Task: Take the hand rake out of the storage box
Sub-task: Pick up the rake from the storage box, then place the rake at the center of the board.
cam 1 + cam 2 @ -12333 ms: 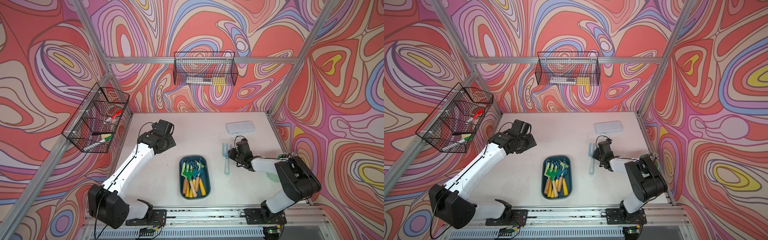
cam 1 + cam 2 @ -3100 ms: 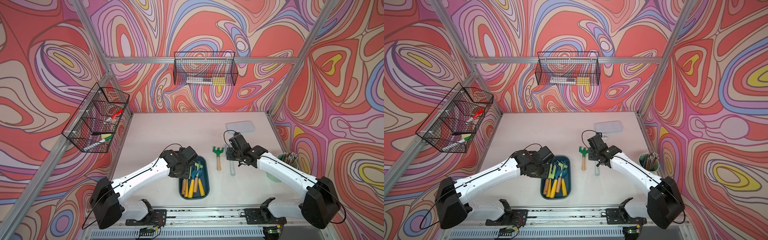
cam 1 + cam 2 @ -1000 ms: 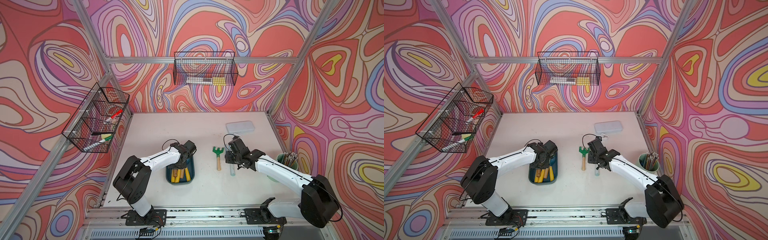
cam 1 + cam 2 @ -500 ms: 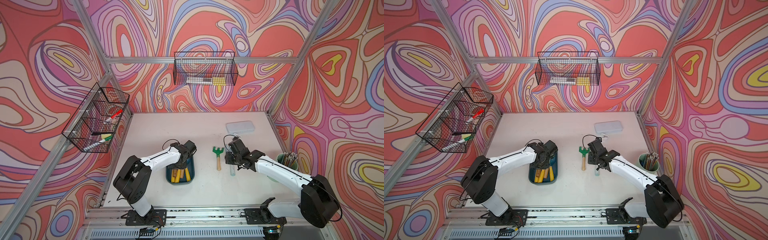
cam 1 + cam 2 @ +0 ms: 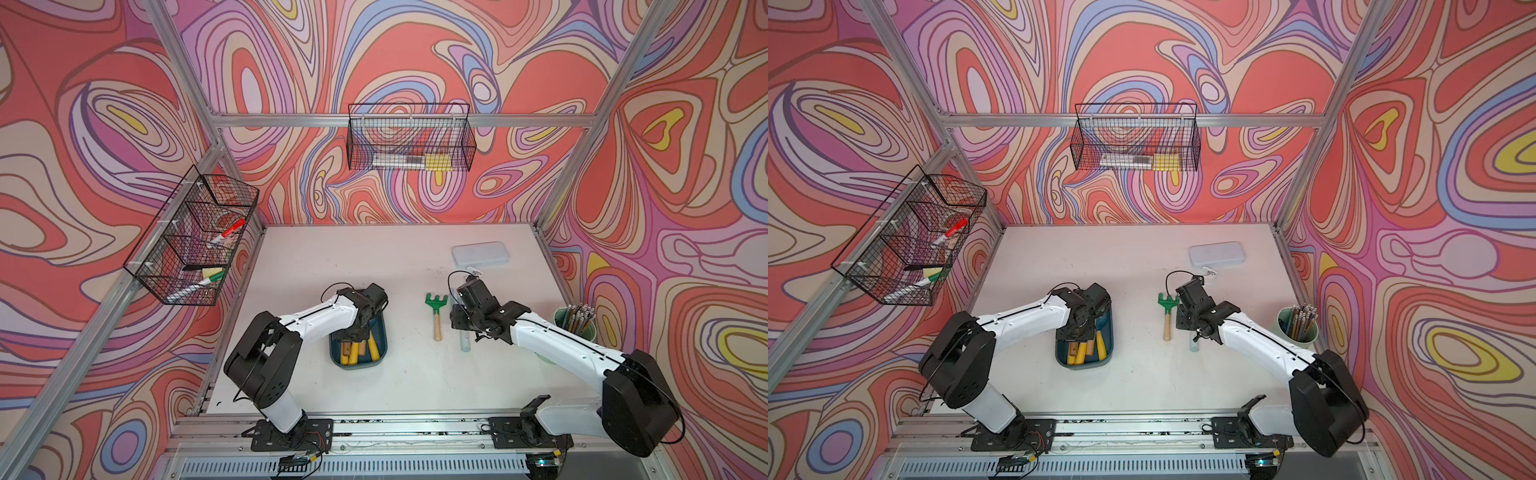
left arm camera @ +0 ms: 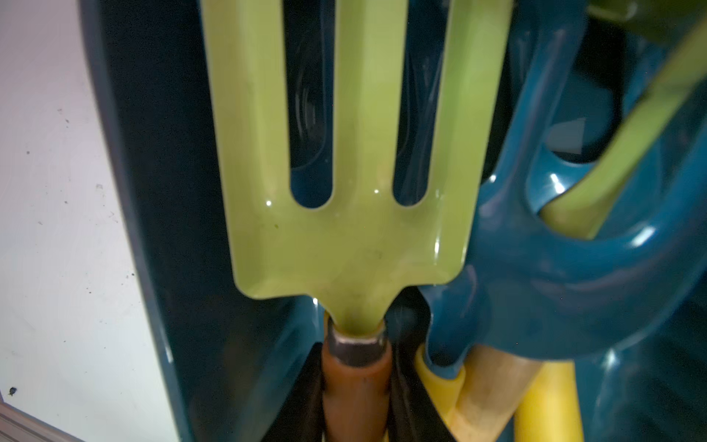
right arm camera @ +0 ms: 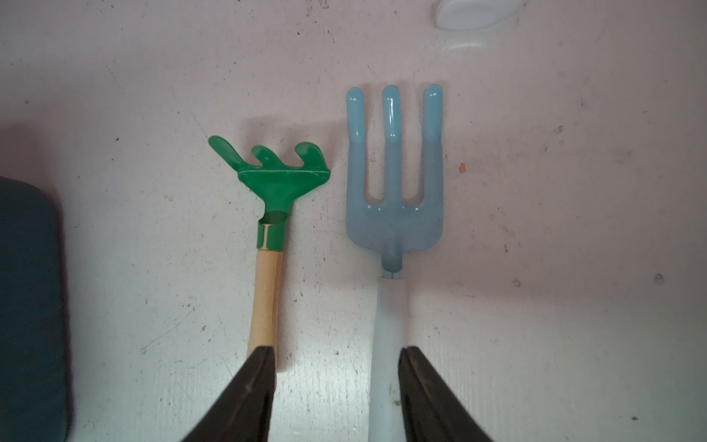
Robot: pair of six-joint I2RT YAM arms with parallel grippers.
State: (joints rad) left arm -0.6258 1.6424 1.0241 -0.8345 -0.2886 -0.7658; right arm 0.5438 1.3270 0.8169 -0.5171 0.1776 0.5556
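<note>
The left pincer is down inside the storage box. Its two black fingers press from both sides on the brown handle of the light green hand rake. The hand rake lies in the storage box, next to one wall and beside a teal tool. Outside the storage box, on the right arm's side, a dark green rake and a pale blue fork lie on the surface. The right pincer hangs over them with jaws apart and holds nothing.
</note>
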